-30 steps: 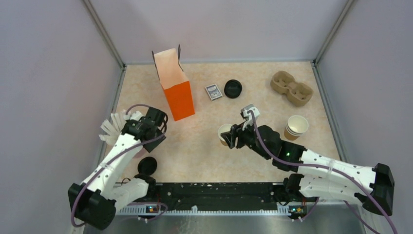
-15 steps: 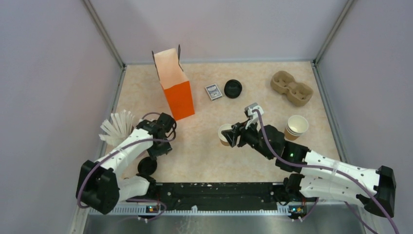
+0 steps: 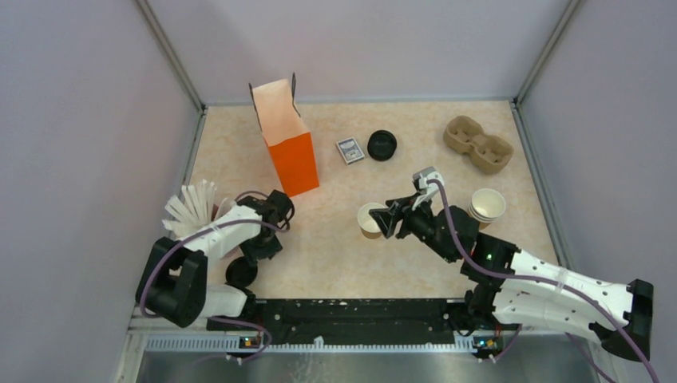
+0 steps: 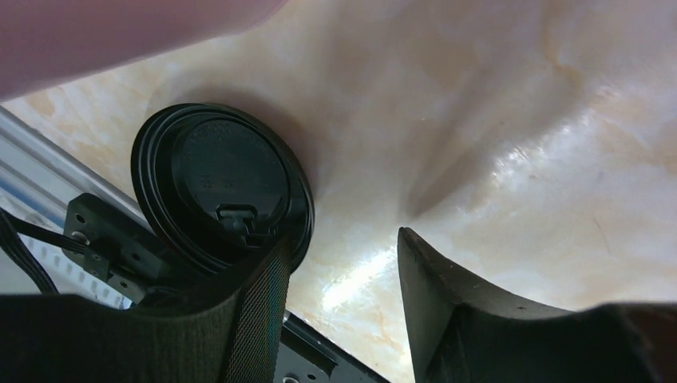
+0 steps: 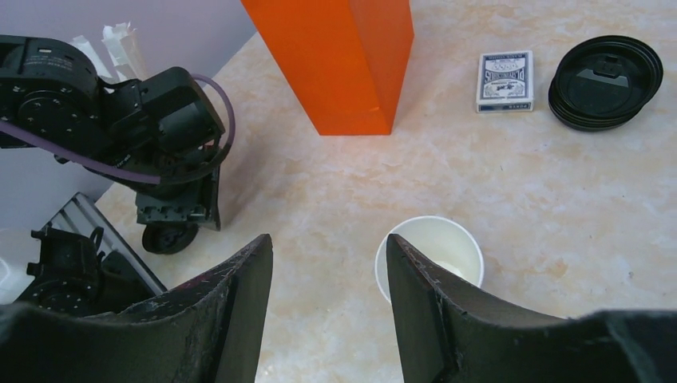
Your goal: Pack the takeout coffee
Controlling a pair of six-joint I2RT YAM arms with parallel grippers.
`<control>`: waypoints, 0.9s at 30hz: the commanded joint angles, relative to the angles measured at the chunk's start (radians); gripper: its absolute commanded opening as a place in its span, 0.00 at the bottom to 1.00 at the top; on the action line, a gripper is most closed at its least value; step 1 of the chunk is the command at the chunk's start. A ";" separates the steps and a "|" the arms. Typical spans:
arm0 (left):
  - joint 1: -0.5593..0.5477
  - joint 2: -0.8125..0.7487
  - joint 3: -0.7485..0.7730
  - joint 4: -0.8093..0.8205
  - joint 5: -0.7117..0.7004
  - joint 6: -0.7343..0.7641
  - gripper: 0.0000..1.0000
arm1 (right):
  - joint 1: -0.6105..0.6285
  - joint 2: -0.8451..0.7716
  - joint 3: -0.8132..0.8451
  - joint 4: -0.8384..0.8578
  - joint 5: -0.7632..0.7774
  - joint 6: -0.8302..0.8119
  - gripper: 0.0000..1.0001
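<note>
The takeout coffee cup (image 3: 370, 219) stands upright and lidless mid-table, tan outside and white inside. In the right wrist view the cup (image 5: 429, 254) sits just beyond my right finger, outside the gap. My right gripper (image 3: 390, 220) (image 5: 328, 243) is open and empty beside it. A single black lid (image 3: 241, 271) lies by the near edge. My left gripper (image 3: 260, 250) (image 4: 343, 238) is open and low over the table, with the lid (image 4: 219, 185) partly behind its left finger. The orange bag (image 3: 290, 152) stands open at the back left.
A stack of black lids (image 3: 382, 145) and a card deck (image 3: 349, 150) lie behind the cup. A stack of nested cups (image 3: 485, 207) stands to the right and a pulp carrier (image 3: 477, 145) lies at the back right. White packets (image 3: 190, 209) lie by the left wall.
My left arm has come down toward the single lid by the near edge. My right gripper has drawn back a little to the right of the cup, which stays in place.
</note>
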 commanded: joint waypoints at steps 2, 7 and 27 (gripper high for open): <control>-0.003 0.037 0.005 -0.028 -0.083 -0.062 0.58 | -0.005 -0.021 0.034 -0.011 0.027 -0.030 0.54; -0.003 0.028 0.040 -0.033 -0.108 -0.043 0.57 | -0.004 -0.031 0.028 -0.016 0.041 -0.041 0.54; -0.008 0.045 -0.025 0.035 -0.024 -0.053 0.20 | -0.004 -0.056 0.029 -0.034 0.060 -0.061 0.54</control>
